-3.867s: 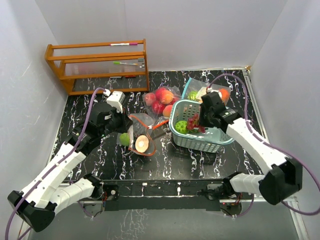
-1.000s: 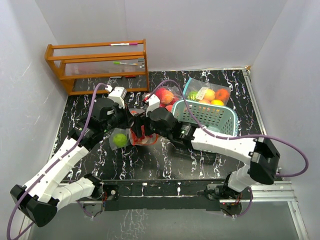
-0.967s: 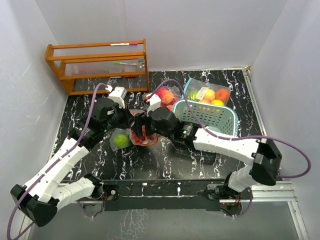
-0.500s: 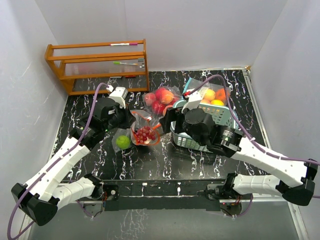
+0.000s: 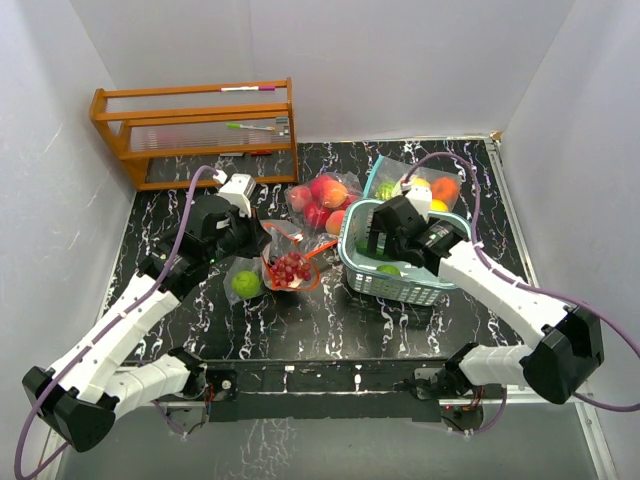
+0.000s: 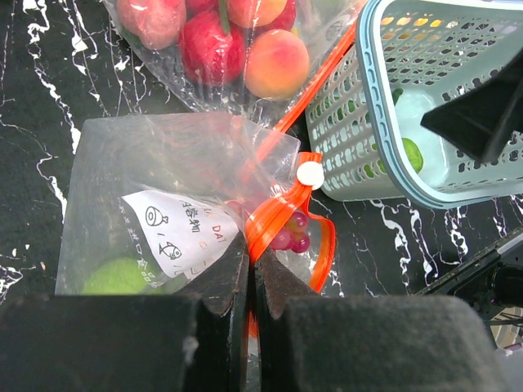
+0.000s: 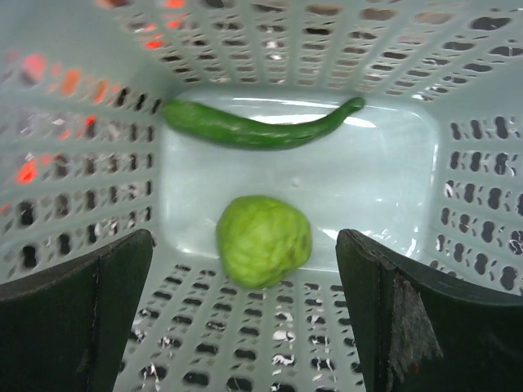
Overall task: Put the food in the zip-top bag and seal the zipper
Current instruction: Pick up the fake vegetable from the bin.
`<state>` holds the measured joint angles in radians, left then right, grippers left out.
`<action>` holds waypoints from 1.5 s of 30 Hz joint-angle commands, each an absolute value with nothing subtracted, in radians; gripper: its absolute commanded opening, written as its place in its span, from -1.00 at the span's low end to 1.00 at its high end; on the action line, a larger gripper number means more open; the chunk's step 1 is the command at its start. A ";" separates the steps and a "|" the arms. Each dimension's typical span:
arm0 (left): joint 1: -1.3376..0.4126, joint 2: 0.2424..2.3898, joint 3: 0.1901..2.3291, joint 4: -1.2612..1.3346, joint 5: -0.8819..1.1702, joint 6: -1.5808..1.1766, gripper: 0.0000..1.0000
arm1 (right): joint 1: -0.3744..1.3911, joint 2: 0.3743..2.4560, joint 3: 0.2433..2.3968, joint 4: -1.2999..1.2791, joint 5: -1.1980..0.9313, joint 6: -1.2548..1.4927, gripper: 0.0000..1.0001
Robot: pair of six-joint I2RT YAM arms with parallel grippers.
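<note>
The right arm has swung back from the bag's mouth, where it was reaching a second ago. The red grapes [image 5: 288, 268] it brought are left behind, lying just inside the orange zipper lips of the zip-top bag [image 6: 163, 175]. A green lime [image 6: 114, 276] sits deeper in the same bag, beneath its paper label. The bag lies on the black marbled table [image 5: 320, 325], left of the teal basket [image 5: 405, 290], with its mouth gaping toward the basket.

The left gripper [image 6: 249, 265] stays clenched on the bag's edge by the zipper, pinching the plastic and holding the mouth up. The right gripper [image 7: 245, 322] hangs inside the basket with its fingers spread wide and nothing between them. Directly below it rests a knobbly green fruit [image 7: 263, 241], and farther back along the wall lies a long green cucumber [image 7: 257, 126].

So one more piece looks delivered. I'd judge the arm is lining up its next pick, most likely the knobbly fruit. With two items left in the basket, the zipper can't be closed yet. The grapes sit shallow at the lip and may need nudging deeper before sealing. A filled bag of red and peach fruit [image 5: 322, 200] lies just beyond, not part of this step.
</note>
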<state>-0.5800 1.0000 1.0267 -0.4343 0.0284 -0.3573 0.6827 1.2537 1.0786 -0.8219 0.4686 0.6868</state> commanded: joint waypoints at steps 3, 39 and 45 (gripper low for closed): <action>-0.579 0.947 1.044 -0.414 0.023 -0.339 -1.00 | 0.567 1.311 1.033 -0.763 0.325 0.647 0.98; -0.579 0.891 1.033 -0.440 -0.020 -0.327 -1.00 | 0.564 1.363 1.019 -0.750 0.242 0.640 -0.36; -0.579 0.910 1.048 -0.454 -0.025 -0.331 -1.00 | 0.564 1.227 1.156 -0.797 0.242 0.584 -0.37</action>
<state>-0.5800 0.9104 1.0100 -0.4625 -0.0143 -0.3328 0.5625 1.3418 1.0325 -0.7956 0.2161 0.6357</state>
